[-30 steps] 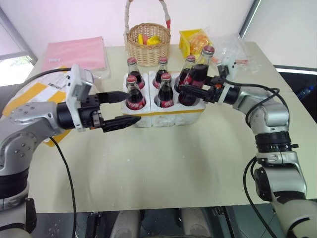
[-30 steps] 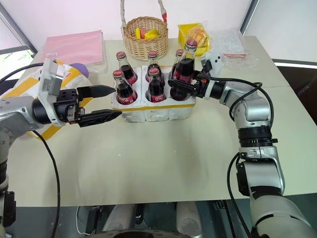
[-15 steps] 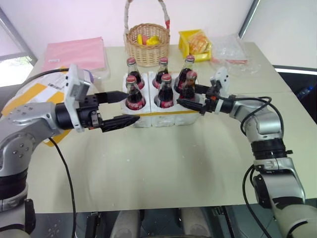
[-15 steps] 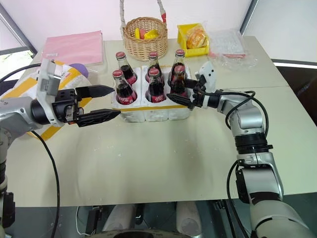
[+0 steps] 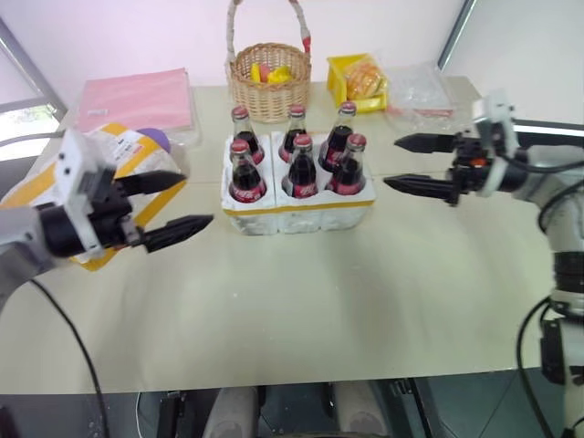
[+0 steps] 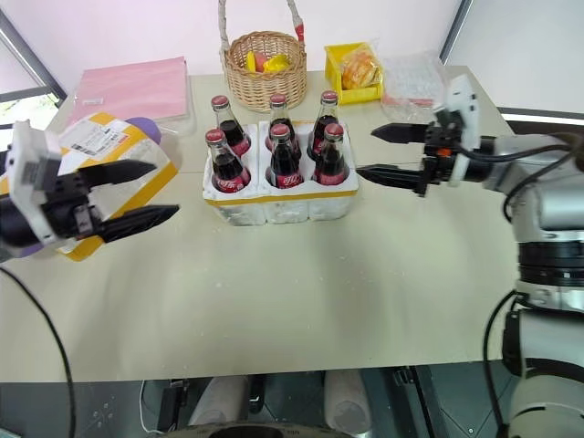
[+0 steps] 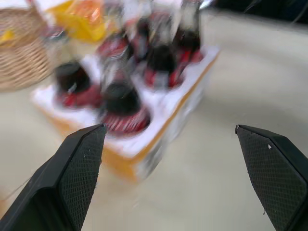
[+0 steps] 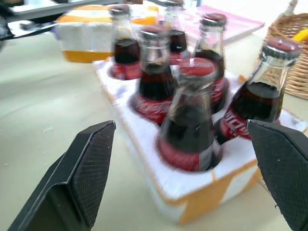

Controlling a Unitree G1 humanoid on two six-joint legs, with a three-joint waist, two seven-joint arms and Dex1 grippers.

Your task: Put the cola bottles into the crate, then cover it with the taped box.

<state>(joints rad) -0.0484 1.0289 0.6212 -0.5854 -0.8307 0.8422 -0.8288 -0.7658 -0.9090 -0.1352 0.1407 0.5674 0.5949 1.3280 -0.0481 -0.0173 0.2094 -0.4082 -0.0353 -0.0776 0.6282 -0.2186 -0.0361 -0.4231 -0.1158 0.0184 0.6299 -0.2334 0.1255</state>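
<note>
All six cola bottles (image 5: 298, 162) now stand in the crate (image 5: 299, 208); both wide, empty hands, left (image 5: 173, 207) at 9 o'clock, right (image 5: 406, 162) at 3, have withdrawn, the right one over bare bench (image 5: 301, 301).

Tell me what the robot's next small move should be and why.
Probably swing the open left claw toward the taped box just beside it: all six cola bottles already stand in the crate, both claws are empty, and only the covering remains.

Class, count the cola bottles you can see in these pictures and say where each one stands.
6. All cola bottles stand in the crate: back row; front row. None appears hidden.
</note>
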